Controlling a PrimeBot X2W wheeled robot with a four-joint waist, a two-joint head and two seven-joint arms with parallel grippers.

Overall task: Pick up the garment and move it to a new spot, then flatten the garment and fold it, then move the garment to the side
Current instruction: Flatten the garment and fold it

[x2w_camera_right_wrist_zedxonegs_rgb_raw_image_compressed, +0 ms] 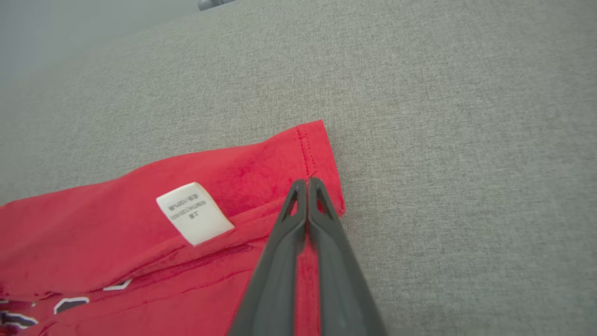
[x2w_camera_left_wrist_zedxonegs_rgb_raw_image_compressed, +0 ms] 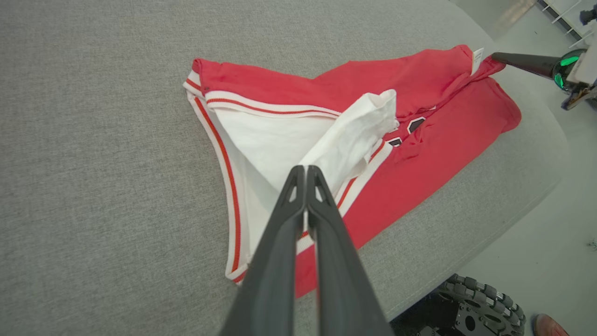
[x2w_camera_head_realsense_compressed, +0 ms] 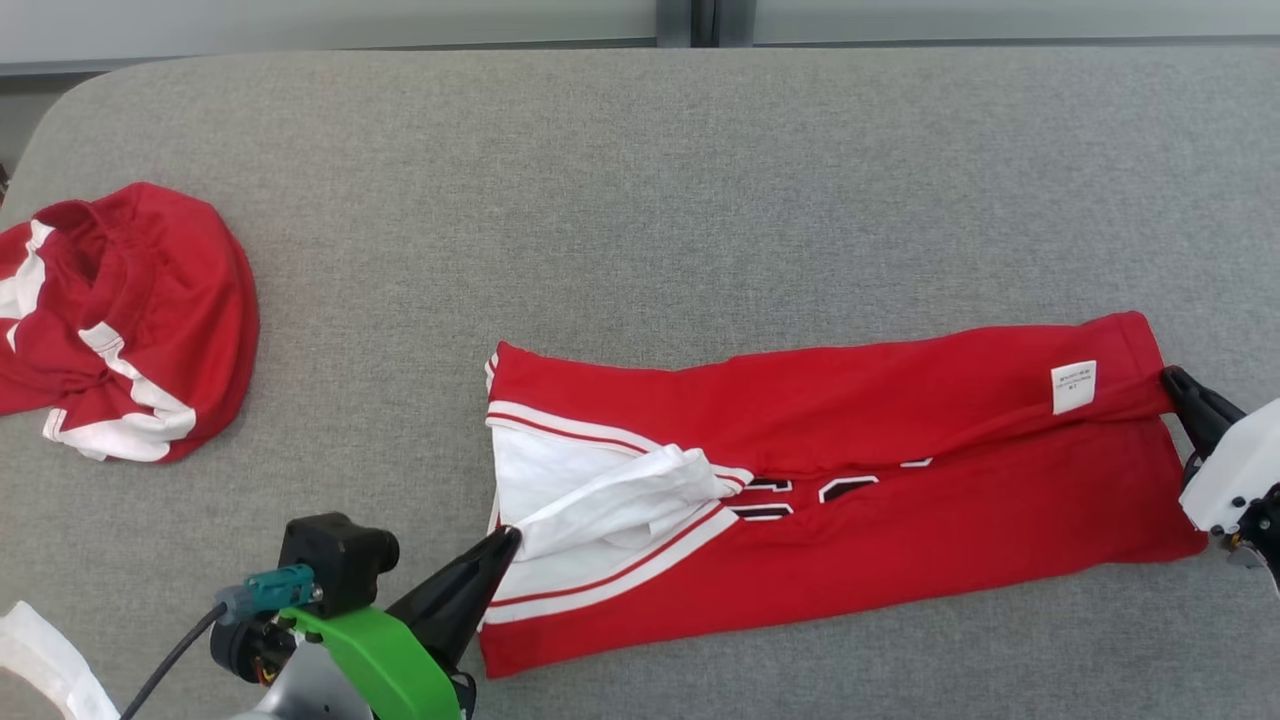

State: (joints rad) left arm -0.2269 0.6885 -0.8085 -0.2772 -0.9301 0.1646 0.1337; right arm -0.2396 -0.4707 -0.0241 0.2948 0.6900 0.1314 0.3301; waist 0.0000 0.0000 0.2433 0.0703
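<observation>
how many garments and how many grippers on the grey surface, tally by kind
red-and-white fabric garments: 2 (long folded garment, crumpled garment)
dark two-fingered grippers: 2 (left gripper, right gripper)
total: 4

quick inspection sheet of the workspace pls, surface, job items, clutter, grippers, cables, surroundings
surface: grey padded surface, nothing spilled on it
job's things: red jersey lies stretched out left to right, partly folded lengthwise, white flap raised at its left end, white label near its right end
clutter: crumpled red and white garment at far left, apart from the jersey
grippers: left gripper shut on the white flap; right gripper shut on the right hem
cables: black cable with teal plug, on the left arm
surroundings: floor and a wheel beyond the surface's edge
</observation>
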